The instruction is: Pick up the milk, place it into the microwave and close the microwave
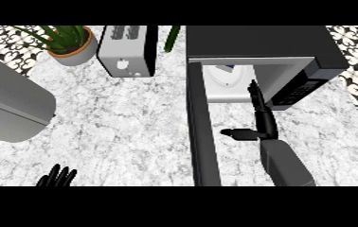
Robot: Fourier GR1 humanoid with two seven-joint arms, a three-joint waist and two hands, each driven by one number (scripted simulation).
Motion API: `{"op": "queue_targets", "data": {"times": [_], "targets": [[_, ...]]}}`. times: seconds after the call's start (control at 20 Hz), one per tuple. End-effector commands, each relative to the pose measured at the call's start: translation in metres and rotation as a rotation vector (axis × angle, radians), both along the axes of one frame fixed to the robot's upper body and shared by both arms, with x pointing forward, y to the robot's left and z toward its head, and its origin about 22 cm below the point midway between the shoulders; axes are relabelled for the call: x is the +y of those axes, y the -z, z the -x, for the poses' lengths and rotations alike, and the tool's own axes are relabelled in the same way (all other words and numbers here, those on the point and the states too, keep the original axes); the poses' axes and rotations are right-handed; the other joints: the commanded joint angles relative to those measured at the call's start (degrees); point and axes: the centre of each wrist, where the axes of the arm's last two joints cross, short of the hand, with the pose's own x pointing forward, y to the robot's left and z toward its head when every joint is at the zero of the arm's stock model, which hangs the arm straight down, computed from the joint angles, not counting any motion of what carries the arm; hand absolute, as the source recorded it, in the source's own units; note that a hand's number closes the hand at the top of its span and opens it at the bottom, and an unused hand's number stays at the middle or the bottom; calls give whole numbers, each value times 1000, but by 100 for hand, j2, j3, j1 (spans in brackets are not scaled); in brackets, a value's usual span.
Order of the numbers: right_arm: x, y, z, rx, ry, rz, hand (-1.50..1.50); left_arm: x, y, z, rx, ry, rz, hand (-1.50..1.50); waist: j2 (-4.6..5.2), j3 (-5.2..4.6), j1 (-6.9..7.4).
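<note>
The right hand is stretched out flat at the mouth of the open microwave, fingers straight and holding nothing, thumb out to the side, while the milk sits inside the cavity, only a white corner with a blue patch showing. It looks like a light, stiff carton, best taken by its flat sides if it needs shifting. One microwave with its door swung wide, one toaster, one potted plant, and the left hand rests open at the lower left edge.
</note>
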Motion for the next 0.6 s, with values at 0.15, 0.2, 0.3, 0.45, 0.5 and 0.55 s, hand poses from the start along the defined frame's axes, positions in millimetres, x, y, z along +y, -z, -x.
{"op": "queue_targets", "data": {"times": [0.15,0.2,0.3,0.45,0.5,0.55], "targets": [[-20,9,38,-30,-56,-65,-150,-27,1,-10,12,129,-62,-150,-40,-11,-106],[-5,21,57,-26,-44,-71,-150,-34,7,-15,5,153,-53,-150,-33,-11,-109],[-10,13,61,-38,-27,-73,-150,-40,-2,-17,23,181,-88,150,-13,-7,-54],[-58,5,79,-44,-28,-158,-150,-60,-8,-42,-20,198,-119,150,-11,-7,-149],[-56,14,105,-64,-31,-185,-150,-61,-6,-37,3,188,-114,150,-12,-6,-129],[-74,-3,96,-68,-29,-170,-150,-71,-7,-43,10,207,-124,150,2,-5,-85]]}}
